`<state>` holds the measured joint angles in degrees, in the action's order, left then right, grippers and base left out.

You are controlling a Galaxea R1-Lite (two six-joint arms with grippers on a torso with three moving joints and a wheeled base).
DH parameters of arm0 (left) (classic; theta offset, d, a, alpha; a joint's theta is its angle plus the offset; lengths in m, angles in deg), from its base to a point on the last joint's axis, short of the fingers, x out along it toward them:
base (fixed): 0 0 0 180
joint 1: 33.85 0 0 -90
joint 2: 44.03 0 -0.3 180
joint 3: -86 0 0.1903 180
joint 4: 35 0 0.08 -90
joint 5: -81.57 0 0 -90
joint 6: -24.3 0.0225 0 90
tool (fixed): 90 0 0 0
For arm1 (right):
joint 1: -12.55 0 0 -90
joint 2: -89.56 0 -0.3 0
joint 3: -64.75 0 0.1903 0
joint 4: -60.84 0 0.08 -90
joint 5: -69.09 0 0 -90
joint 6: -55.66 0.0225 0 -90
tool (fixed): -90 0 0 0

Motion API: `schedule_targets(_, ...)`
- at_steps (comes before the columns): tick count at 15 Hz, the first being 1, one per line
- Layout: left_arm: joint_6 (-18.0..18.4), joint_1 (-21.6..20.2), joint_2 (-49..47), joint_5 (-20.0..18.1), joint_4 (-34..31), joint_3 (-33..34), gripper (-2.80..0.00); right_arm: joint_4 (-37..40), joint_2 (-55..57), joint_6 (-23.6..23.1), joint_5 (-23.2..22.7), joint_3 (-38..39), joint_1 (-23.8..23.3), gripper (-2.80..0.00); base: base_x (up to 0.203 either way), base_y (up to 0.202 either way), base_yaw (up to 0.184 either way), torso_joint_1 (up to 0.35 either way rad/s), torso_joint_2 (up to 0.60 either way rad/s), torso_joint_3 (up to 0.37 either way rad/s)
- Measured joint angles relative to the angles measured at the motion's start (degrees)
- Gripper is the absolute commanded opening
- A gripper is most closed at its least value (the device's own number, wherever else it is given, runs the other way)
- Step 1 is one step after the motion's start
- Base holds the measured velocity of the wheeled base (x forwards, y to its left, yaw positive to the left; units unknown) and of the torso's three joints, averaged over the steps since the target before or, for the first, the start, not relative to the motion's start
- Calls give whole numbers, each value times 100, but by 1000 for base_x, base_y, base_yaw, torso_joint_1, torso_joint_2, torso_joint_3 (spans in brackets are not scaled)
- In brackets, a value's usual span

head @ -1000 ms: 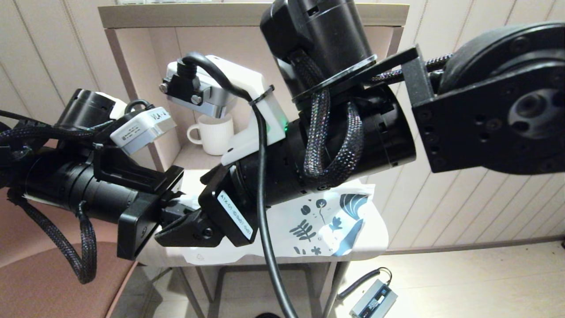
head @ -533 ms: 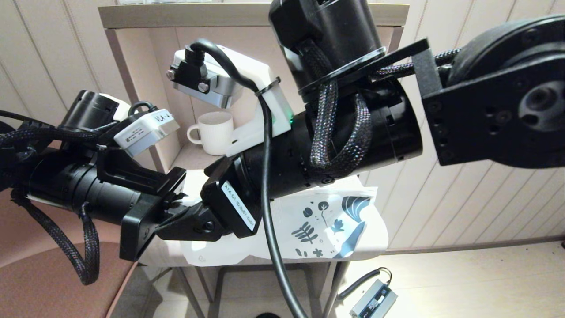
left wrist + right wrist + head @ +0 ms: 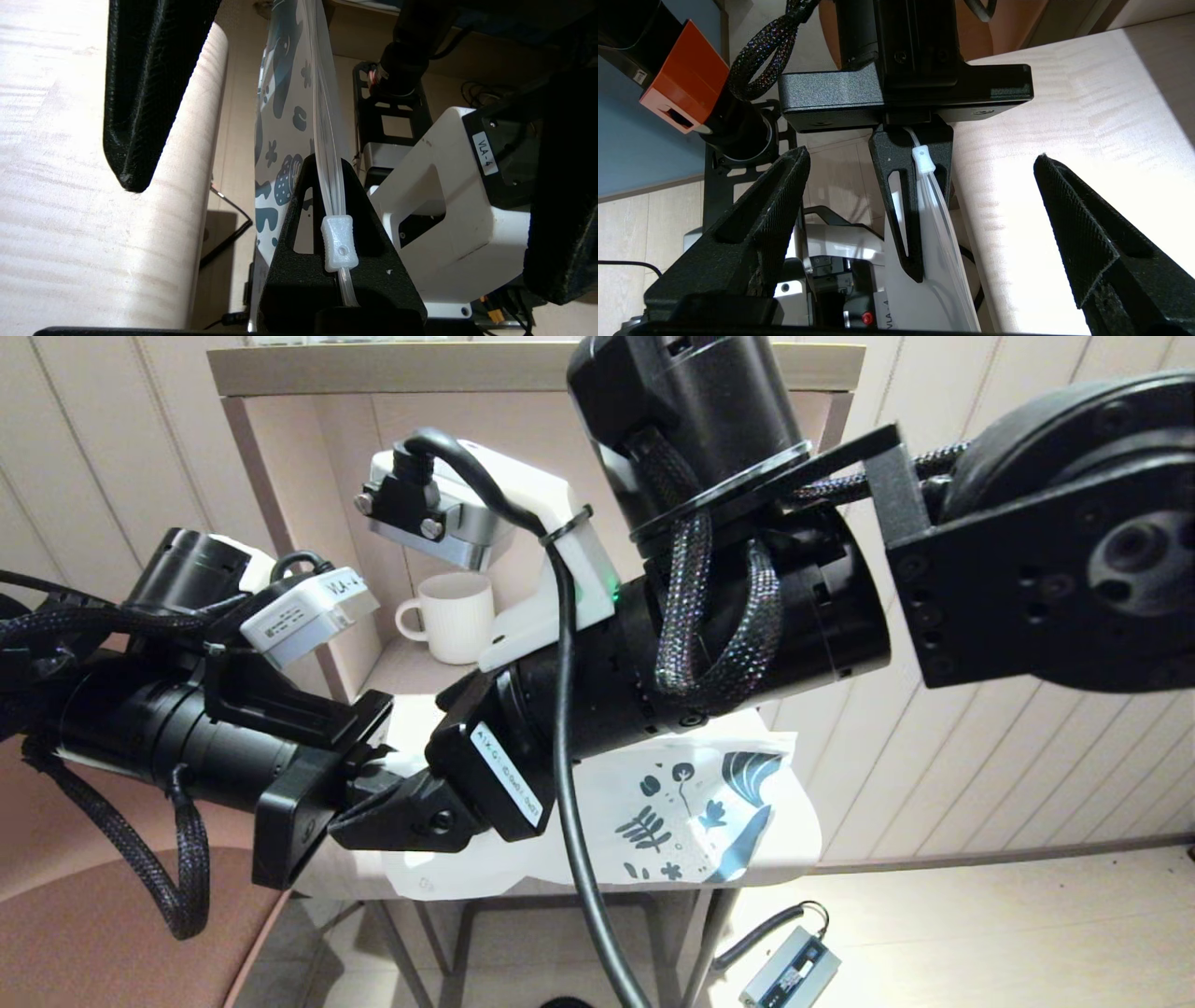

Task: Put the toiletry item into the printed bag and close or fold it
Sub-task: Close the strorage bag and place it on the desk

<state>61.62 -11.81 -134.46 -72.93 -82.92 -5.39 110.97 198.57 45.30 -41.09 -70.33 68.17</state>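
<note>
The printed bag (image 3: 691, 793) lies on the small table, its leaf print to the right; its zip edge is lifted at the left. My left gripper (image 3: 322, 163) is shut on that zip strip, just beyond the white slider (image 3: 339, 242). In the right wrist view the slider (image 3: 923, 158) and the strip run out from between the left gripper's shut fingers (image 3: 896, 210). My right gripper (image 3: 920, 154) is open wide, one finger on each side of the left gripper and the strip, touching neither. In the head view both grippers meet at the table's left corner (image 3: 373, 812). The toiletry item is hidden.
A white ribbed mug (image 3: 453, 616) stands in the shelf unit (image 3: 280, 476) behind the table (image 3: 803, 831). A brown chair seat (image 3: 93, 933) is at the lower left. A power brick with its cable (image 3: 789, 971) lies on the floor.
The right arm rose a little and shifted slightly right over the first half second, then held almost still. The left gripper keeps its hold on the zip strip.
</note>
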Motion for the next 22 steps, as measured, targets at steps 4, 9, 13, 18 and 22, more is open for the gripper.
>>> schedule_targets(4, 2, 0, -2, 1, 0, 0, -280, 0, 11, -5, 2, 0, 0, -280, 0, 0, 0, 0, 0, 0)
schedule_targets(9, 9, 1, -2, -5, 0, 0, -280, -28, 30, 0, 1, 2, 0, -280, 0, 0, 0, 0, 0, 0)
schedule_targets(13, 9, 5, -2, -7, 57, 35, -280, -11, 37, -2, -2, 2, 0, -280, 0, 0, 0, 0, 0, 0)
schedule_targets(18, 9, 59, 0, 0, 55, 46, -280, -5, 52, -9, -2, 0, 0, -280, 0, 0, 0, 0, 0, 0)
schedule_targets(22, 9, 69, 9, -7, 55, 61, -280, 5, -54, -19, 2, 149, -64, -280, 0, 0, 0, 0, 0, 0)
